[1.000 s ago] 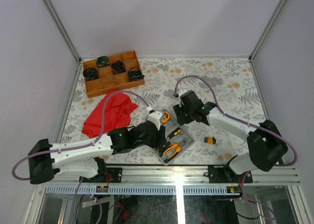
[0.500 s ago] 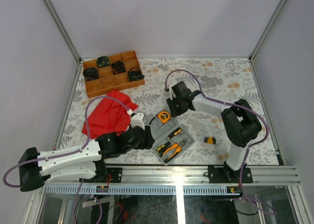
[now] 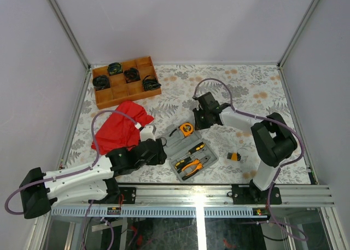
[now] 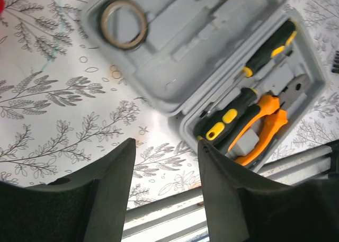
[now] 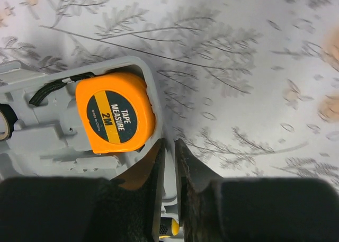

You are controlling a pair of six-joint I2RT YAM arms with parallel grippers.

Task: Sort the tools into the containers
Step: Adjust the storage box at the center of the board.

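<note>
While the tape (image 5: 115, 114), pliers (image 4: 262, 120) and screwdrivers (image 4: 267, 48) already sat in the case (image 4: 175, 56), a stubby piece (image 3: 234, 156) lay unsorted on the worktop (image 3: 246, 97) to its right, the right pincer (image 5: 169, 144) nearly closed and the left pincer (image 4: 166, 144) half-open, both empty.

Right wrist: tool case (image 5: 32, 141) cut off at left edge, a yellow-black handle (image 5: 169, 229) mostly hidden behind right gripper (image 5: 169, 143). Left wrist: case top off frame. Top view: stubby black-yellow piece (image 3: 234, 156) too small to identify.
</note>
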